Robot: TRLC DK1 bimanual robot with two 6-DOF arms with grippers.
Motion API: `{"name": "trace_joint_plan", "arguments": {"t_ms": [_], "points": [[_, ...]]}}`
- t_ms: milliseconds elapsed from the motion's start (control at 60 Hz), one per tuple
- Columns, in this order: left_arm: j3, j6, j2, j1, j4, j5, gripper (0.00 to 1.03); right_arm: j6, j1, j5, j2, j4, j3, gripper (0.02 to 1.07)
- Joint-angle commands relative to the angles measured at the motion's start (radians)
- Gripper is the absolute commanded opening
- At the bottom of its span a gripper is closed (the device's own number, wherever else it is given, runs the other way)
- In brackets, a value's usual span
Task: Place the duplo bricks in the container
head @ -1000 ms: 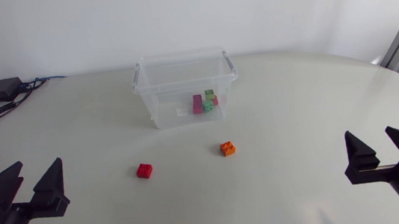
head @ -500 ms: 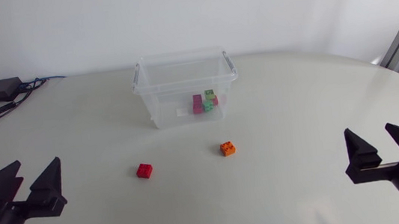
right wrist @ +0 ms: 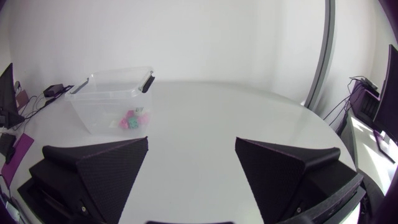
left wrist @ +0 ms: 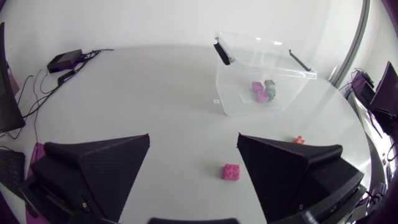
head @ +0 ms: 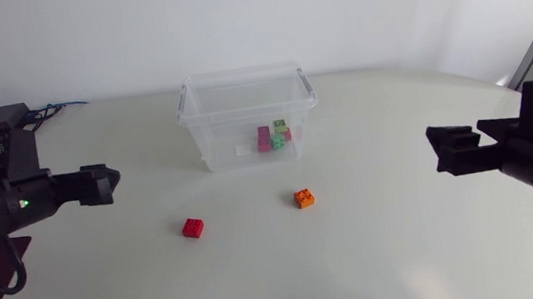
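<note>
A red brick (head: 193,228) and an orange brick (head: 304,198) lie on the white table in front of a clear plastic container (head: 215,135) that holds several coloured bricks (head: 273,136). My left gripper (head: 104,183) hovers open at the left, pointing toward the middle, well left of the red brick. Open too, my right gripper (head: 440,153) hangs at the right, far from the orange brick. In the left wrist view the red brick (left wrist: 232,172) lies ahead between the open fingers (left wrist: 102,168), and the orange brick (left wrist: 299,139) peeks over one finger. The right wrist view shows the container (right wrist: 93,109) far ahead.
A black box with cables (left wrist: 65,60) sits at the table's back left corner. Open tabletop surrounds both loose bricks. The container's handles (head: 308,84) stand folded at its short ends.
Both arms have lifted from the table's near edge and swung up along the sides, grippers now pointing inward. The bricks and container have not moved.
</note>
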Motion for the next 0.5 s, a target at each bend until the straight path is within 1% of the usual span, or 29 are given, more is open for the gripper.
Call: {"name": "trace_joint_plan", "arguments": {"t_ms": [0,117,183,233,250,317,333,400,483], "points": [[0.076,-0.024,0.138,-0.035,-0.037,-0.004,0.99,0.069,0.042,0.016,0.142,-0.054,0.08,1.03],[0.174,0.037,0.303,-0.078,-0.131,-0.004,0.99,0.088,0.082,0.016,0.3,-0.129,0.171,1.03],[0.211,0.04,0.394,-0.097,-0.14,-0.004,0.99,0.088,0.107,-0.002,0.38,-0.15,0.207,1.03],[0.228,0.039,0.442,-0.106,-0.145,-0.003,0.99,0.086,0.122,-0.035,0.432,-0.155,0.227,1.03],[0.24,0.039,0.481,-0.126,-0.143,-0.003,0.99,0.082,0.125,-0.047,0.449,-0.154,0.23,1.03],[0.265,0.037,0.546,-0.141,-0.145,-0.003,0.99,0.062,0.128,-0.105,0.504,-0.149,0.243,1.03],[0.277,0.036,0.575,-0.157,-0.145,-0.004,0.98,0.051,0.13,-0.133,0.528,-0.147,0.25,1.03],[0.312,0.034,0.649,-0.173,-0.157,-0.003,0.96,0.011,0.13,-0.199,0.604,-0.144,0.27,1.03],[0.338,0.027,0.716,-0.204,-0.171,-0.003,0.95,0.008,0.145,-0.205,0.703,-0.147,0.313,1.03]]}}
